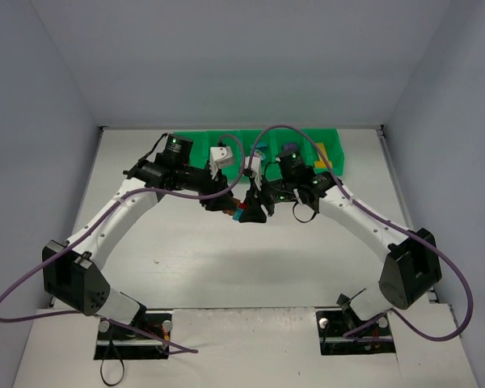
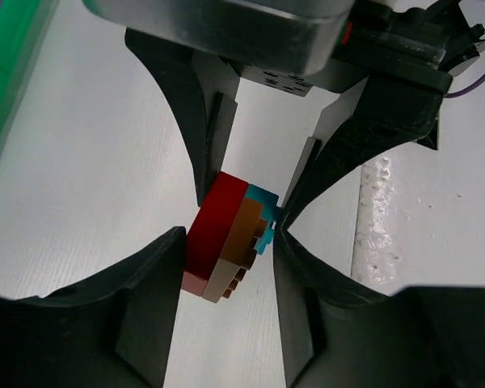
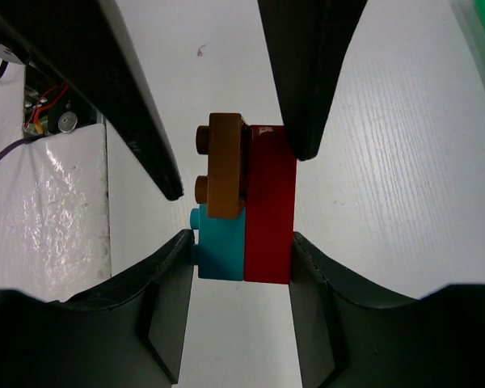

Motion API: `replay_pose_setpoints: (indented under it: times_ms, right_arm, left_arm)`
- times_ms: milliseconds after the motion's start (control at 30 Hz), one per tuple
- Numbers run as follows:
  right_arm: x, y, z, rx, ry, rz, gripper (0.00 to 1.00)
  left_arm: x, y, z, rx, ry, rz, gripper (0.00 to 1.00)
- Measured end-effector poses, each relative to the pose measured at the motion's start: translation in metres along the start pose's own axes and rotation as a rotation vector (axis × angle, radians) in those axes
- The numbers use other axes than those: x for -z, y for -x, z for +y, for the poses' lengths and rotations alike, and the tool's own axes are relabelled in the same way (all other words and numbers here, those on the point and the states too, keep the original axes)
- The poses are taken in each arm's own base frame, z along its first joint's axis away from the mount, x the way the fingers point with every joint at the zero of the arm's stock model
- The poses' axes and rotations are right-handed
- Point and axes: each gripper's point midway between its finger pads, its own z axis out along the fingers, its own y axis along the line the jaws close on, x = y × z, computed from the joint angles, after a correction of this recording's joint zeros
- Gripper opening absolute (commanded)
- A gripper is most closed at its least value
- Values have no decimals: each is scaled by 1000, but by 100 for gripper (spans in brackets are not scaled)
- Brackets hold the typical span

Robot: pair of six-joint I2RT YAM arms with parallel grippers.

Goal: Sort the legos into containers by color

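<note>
The left arm (image 1: 121,212) reaches in toward the middle of the tabletop (image 1: 226,271), and its jaws are closing on a small stack of bricks (image 2: 226,234) that sits squarely between them, one tip beside the red brick (image 2: 214,222) and the other a little off the brown brick. The stack is three pieces snapped together: the red one forms a long slab down one side, and the brown brick (image 3: 225,166) and the cyan one sit end to end against its face. The stack's long axis runs straight out from either pair of jaws toward the other pair, so each arm has one end between its jaws. The layers lie across the gap between the tips. From the other side the right arm (image 1: 364,222) meets it, its jaws clamped on the stack, bearing on the cyan and red faces at the end nearer its own wrist. Neither arm is nearer, as both are already at the stack. It seems the next move is to pull or twist the pieces apart, and the risk is that a brick pops free and drops. The green tray (image 1: 323,136) lies beyond both pairs of jaws, well apart from the stack. No brand, label or writing can be read.
</note>
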Motion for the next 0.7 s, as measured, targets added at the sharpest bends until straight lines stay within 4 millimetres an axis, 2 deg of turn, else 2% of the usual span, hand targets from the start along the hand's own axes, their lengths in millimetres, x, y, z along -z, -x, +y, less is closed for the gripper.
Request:
replay_pose_setpoints:
  times_ms: [100, 400, 567, 700]
  right_arm:
    - [0, 0, 0, -1, 0, 0, 0]
    - [-1, -3, 5, -19, 27, 8, 0]
    - [-2, -10, 1, -54, 39, 16, 0]
    - [5, -17, -26, -112, -30, 19, 0]
  left_arm:
    - [0, 0, -3, -5, -16, -3, 23]
    - [0, 0, -10, -18, -61, -14, 4]
    - [0, -14, -17, -20, -89, -5, 3]
    - [3, -26, -35, 22, -137, 11, 3]
